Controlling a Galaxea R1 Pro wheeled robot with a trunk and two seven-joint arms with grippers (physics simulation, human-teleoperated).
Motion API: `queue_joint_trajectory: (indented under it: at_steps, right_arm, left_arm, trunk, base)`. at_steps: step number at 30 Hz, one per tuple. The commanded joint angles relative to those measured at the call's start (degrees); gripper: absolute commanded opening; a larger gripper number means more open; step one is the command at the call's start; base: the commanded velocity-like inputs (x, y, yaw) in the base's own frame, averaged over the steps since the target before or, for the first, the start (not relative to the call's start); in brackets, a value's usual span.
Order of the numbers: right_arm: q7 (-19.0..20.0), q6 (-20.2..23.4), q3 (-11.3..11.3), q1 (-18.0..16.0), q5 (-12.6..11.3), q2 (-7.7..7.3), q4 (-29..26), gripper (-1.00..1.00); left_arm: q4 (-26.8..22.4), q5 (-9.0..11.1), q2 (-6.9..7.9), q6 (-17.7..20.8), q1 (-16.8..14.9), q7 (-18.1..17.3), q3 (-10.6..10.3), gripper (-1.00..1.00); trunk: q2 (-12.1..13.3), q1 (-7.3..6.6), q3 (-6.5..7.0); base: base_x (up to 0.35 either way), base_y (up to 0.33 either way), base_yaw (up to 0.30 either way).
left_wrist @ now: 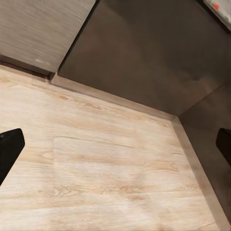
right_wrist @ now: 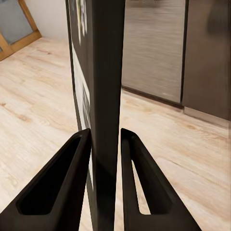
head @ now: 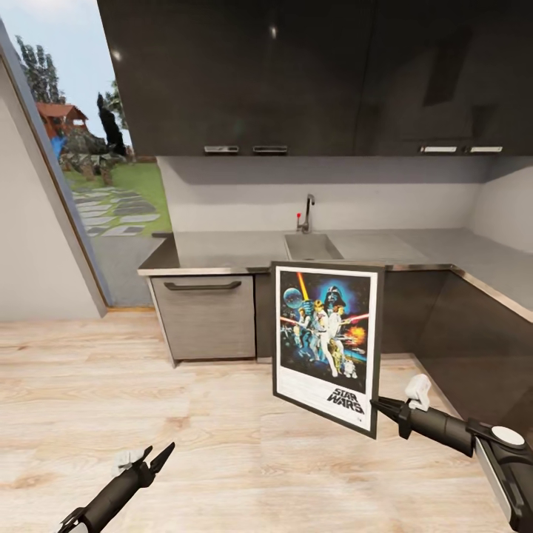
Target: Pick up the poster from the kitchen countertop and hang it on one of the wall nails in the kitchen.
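Observation:
The Star Wars poster hangs upright in the air over the wooden floor, in front of the kitchen countertop. My right gripper is shut on its lower right corner. The right wrist view looks along the poster's dark edge, with a finger pressed on each side. Low at the left, my left gripper points up and forward with nothing in it. In the left wrist view its fingertips stand far apart over bare floor, so it is open.
The worktop carries an inset sink with a slim tap. Dark upper cabinets hang above it, dark lower cabinets run along the right. A glass opening at the left shows the garden.

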Motion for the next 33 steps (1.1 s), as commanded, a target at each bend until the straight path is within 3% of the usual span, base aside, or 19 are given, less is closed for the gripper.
queue_joint_trajectory:
  at_steps: [1, 12, 18, 23, 33]
  right_arm:
    - [0.3, 0.6, -0.2, 0.0, 0.0, 0.02, 0.0, -1.00]
    - [0.5, 0.7, -0.5, 0.0, -0.5, 0.04, -0.7, -1.00]
    - [0.5, 0.9, -0.5, 0.0, -3.2, 0.02, -1.0, -1.00]
    - [0.3, 0.8, -0.6, 0.0, -3.9, -0.01, -0.8, -1.00]
    - [0.3, 0.8, -0.5, 0.2, -4.1, 0.04, -0.8, -1.00]
  left_arm:
    - [0.0, 0.4, 0.01, -0.3, 0.0, -0.1, -0.5, 1.00]
    - [0.0, 0.5, -0.30, -0.2, 0.0, 1.0, -0.5, 1.00]
    - [0.1, 0.5, -0.52, -0.2, 0.0, 1.9, -0.2, 1.00]
    - [0.1, 0.5, -0.55, -0.2, 0.0, 2.1, -0.2, 1.00]
    - [0.1, 0.5, -0.81, -0.1, 0.0, 2.1, -0.3, 1.00]
  trunk:
    - [0.4, -0.22, 0.11]
    - [4.8, -2.63, 2.09]
    - [7.2, -3.95, 3.16]
    - [9.2, -5.05, 4.06]
    - [13.2, -7.25, 5.86]
  base:
    - [0.000, 0.000, 0.000]
    - [0.000, 0.000, 0.000]
    - [0.000, 0.000, 0.000]
    - [0.000, 0.000, 0.000]
    - [0.000, 0.000, 0.000]
